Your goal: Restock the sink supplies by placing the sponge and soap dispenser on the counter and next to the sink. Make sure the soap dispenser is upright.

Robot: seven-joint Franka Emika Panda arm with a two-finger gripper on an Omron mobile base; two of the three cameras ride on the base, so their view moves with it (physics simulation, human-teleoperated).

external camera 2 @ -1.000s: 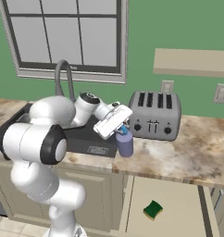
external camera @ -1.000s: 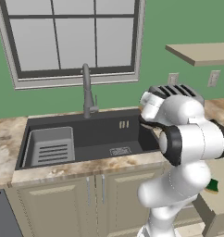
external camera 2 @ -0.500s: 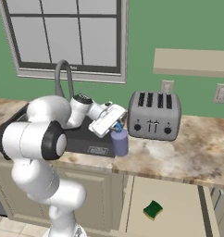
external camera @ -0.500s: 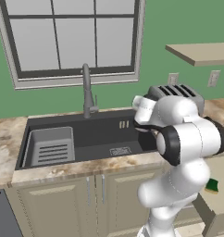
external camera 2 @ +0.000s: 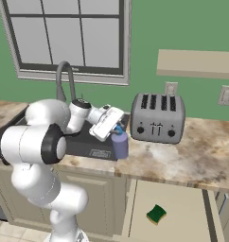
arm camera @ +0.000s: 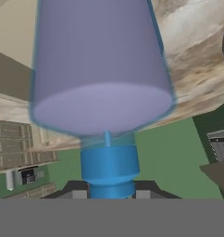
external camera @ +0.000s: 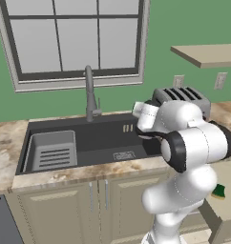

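Observation:
The lavender soap dispenser is upright at the counter, just right of the dark sink. I cannot tell whether its base touches the stone. My gripper reaches down from the upper left and is shut on its blue pump top, a fingertip on each side. The purple body looms large in the hand view. The yellow and green sponge lies on an open drawer below the counter, also visible as the sponge beside my arm.
A silver toaster stands on the counter right of the bottle. A tall grey faucet rises behind the sink, which holds a grey drying rack. A tan wall shelf hangs above. The open drawer juts out low right.
My gripper has carried the soap dispenser a little leftward, away from the toaster to the sink's right edge. Over the last half second it has barely moved. The sponge has stayed put.

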